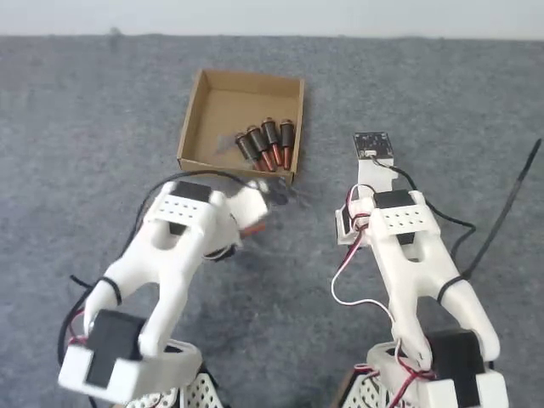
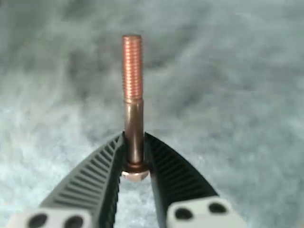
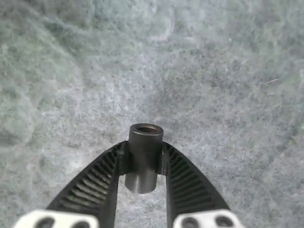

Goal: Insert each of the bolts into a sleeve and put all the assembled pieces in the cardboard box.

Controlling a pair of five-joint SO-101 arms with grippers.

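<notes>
Grey felt covers the desk (image 1: 76, 110), where the cardboard box (image 1: 189, 127) holds four assembled pieces (image 1: 268, 144) side by side in one corner. Left jaws clench a copper bolt (image 2: 133, 85) just above its head, threads pointing outward, seemingly just before the box, though the high view blurs it. Right jaws grasp a dark sleeve (image 3: 144, 156) around its middle, bore open at the far end, over felt beside the box.

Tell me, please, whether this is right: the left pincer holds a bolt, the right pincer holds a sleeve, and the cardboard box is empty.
Not quite: the cardboard box is not empty; the high view shows four assembled pieces lying in it. The rest stands: the left pincer holds a bolt and the right pincer holds a sleeve.
</notes>
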